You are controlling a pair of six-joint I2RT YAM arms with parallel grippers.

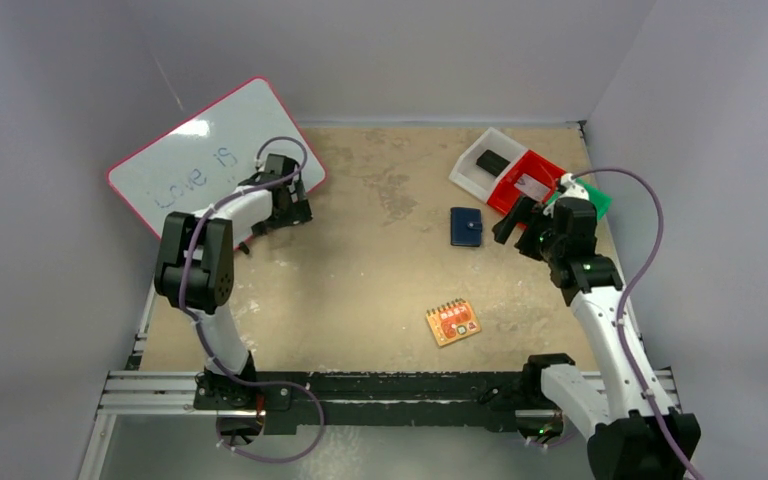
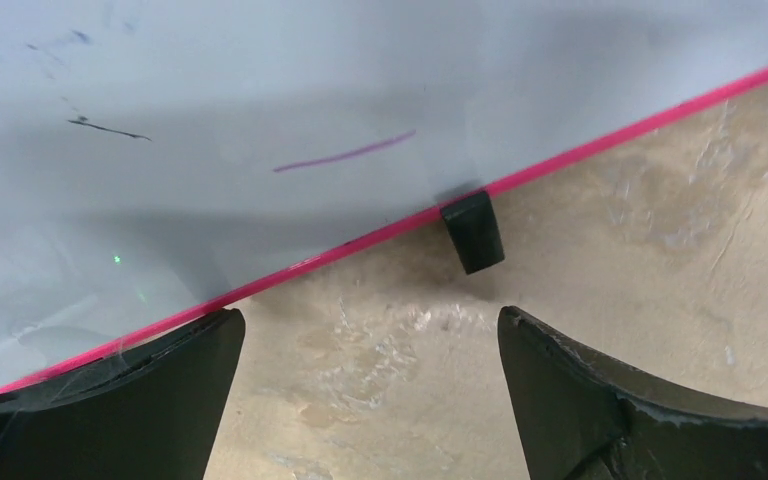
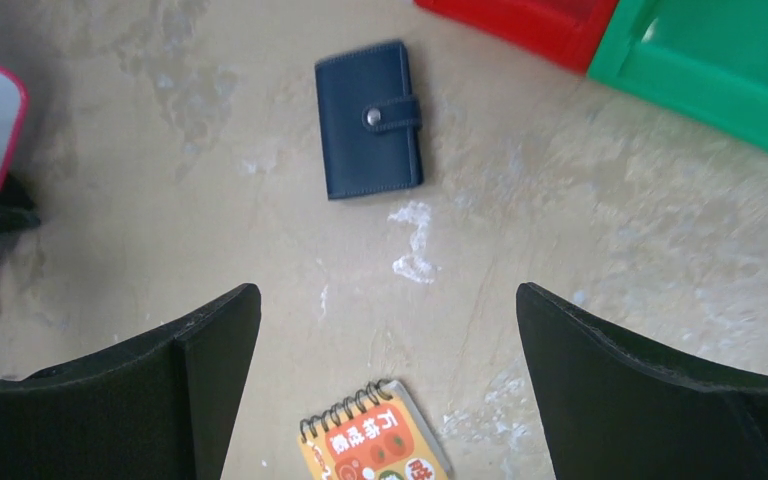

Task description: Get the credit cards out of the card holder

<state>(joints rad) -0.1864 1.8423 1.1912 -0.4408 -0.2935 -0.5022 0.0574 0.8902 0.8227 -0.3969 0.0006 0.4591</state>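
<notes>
The tabletop (image 1: 380,290) is a tan, worn surface with pale scuffs and white blotches. Plain grey walls enclose it: rear wall (image 1: 410,50), left wall (image 1: 30,250), right wall (image 1: 730,120). An aluminium rail (image 1: 155,392) runs along the near edge. Lighting is even and diffuse; shadows are soft.

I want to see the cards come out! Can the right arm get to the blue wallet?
Probably yes. The right pincer hangs open, the closed card holder lies flat on the table ahead of it, and nothing sits between them.
</notes>
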